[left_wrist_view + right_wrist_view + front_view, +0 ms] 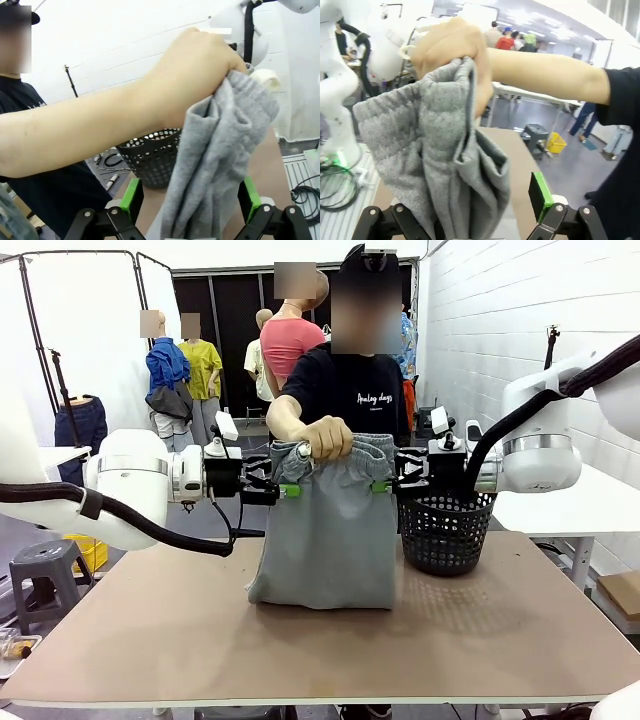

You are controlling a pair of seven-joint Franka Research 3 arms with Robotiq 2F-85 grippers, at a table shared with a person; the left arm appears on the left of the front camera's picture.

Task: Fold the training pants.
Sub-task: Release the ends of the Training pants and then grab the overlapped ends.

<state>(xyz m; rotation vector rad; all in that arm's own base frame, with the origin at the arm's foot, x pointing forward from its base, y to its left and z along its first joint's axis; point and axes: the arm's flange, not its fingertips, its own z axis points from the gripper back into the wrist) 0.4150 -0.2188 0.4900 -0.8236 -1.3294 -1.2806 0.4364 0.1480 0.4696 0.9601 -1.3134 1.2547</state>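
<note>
The person's hand holds the training pants up by the waistband, their lower end on the surface, so we should slide the spread left claw and the spread right claw well over the waistband edges before pinching evenly.

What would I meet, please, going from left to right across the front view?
grey stool → left gripper → training pants → right gripper
</note>
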